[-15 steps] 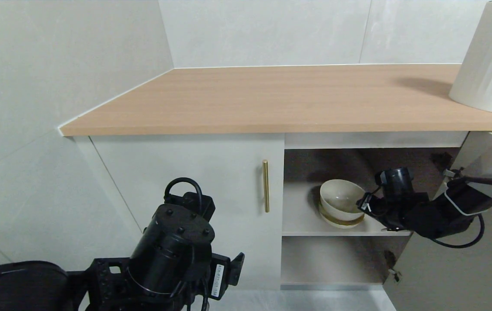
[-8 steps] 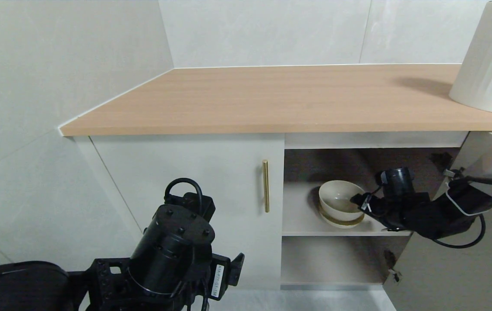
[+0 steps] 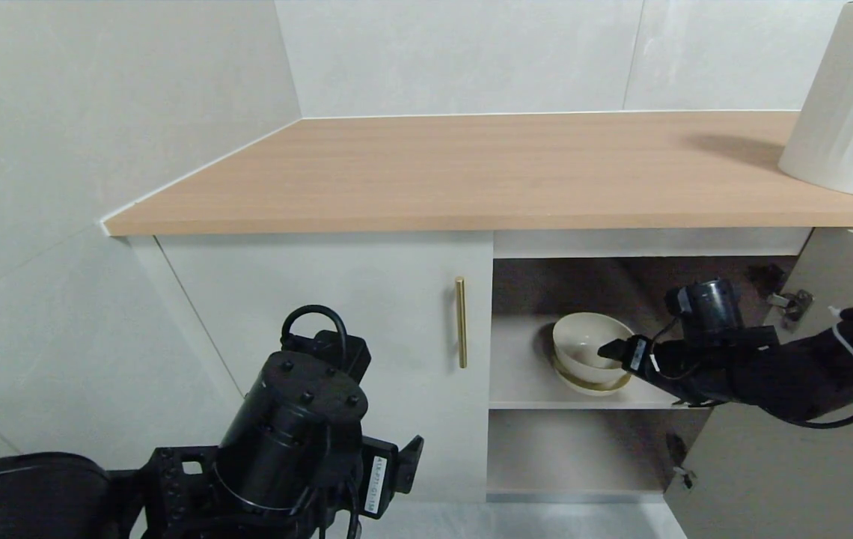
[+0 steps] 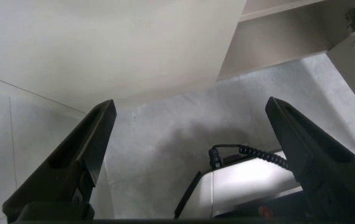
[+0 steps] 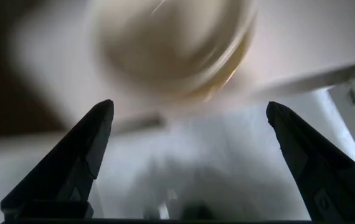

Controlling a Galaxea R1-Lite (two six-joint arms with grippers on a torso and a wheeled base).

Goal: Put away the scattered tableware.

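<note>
Right tool [image 3: 613, 350]: inside the open cupboard, jaws spread wide and gripping nothing. Whether a fingertip touches the bowl's rim cannot be told.
Bowl [image 3: 584, 340]: cream, upright, directly ahead of the right tool's fingertips. It sits nested on a plate [image 3: 592, 387] with a yellowish rim.
Shelf [image 3: 524, 374]: carries plate and bowl and runs beneath the right tool.
Step in hand (judged): the bowl appears stowed, so what remains is to draw the right tool clear.
Doing it well: keep the jaws wide and back out straight along the approach line. Hold level so that neither finger hooks the rim and drags the bowl off the plate.
Clearance: the open door [image 3: 771, 464] and its hinge [image 3: 789, 303] lie behind and outboard of the right tool. The arm should avoid swinging that way.
Left tool [image 4: 190, 102]: jaws wide apart, empty, aimed at the floor, well away from the bowl.
Bench [image 3: 471, 172]: above both tools, bearing a white ribbed shade [image 3: 845, 105].
Writing: a small white label on the right tool and another near the left wrist. Neither is legible.
</note>
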